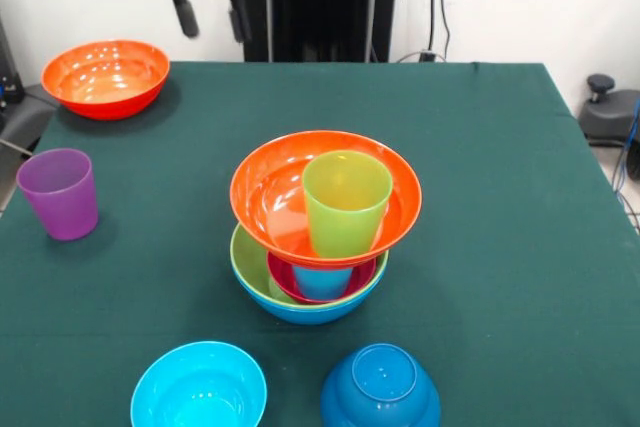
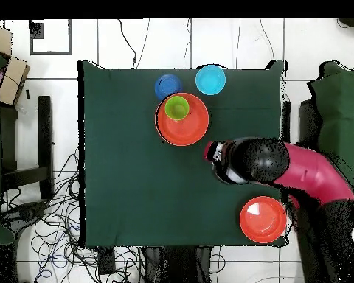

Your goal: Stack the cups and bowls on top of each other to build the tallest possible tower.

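Front view: gripper (image 1: 211, 9) hangs empty above the table's far side, fingers spread, well clear of the tower (image 1: 322, 237). Tower sits mid-table, its top orange bowl (image 1: 270, 187) tilted with a lime cup (image 1: 345, 202) inside. We'd judge the next pick is the purple cup (image 1: 60, 192) at the table edge: come straight down over its rim, pinch one wall, then lower gently into the lime cup to avoid tipping the bowl.

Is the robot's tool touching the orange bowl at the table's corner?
Apart. In the front view the tool hangs open in the air, with bare green tablecloth and wall plainly showing between it and the lone orange bowl.
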